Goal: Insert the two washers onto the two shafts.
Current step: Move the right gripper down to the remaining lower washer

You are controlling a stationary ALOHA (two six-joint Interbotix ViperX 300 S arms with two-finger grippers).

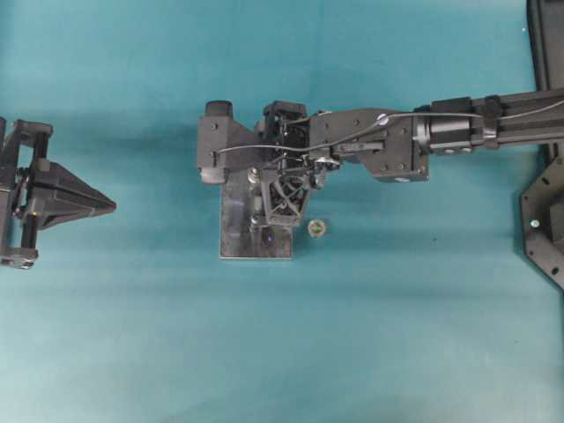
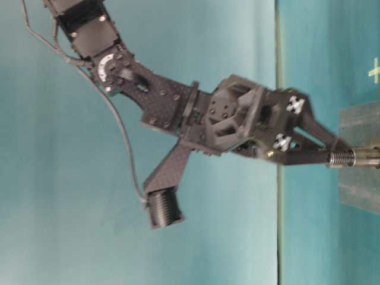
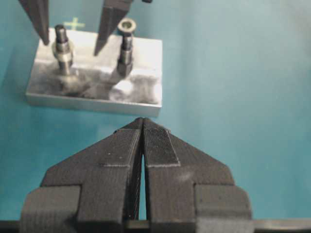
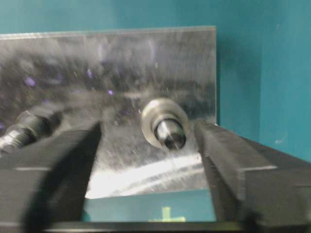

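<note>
Two shafts (image 3: 63,48) on plate (image 3: 141,92), right claw (image 4: 148,145) tips in view

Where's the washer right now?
In the right wrist view, the washer sits around the shaft on the metal plate, between the open right claw fingers.

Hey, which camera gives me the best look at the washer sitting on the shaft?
The right wrist view: the washer fills mid-frame around the shaft, between the open right gripper fingers. The left wrist view shows it small at the top left, on the plate. In the overhead and table-level views I cannot make it out.
</note>
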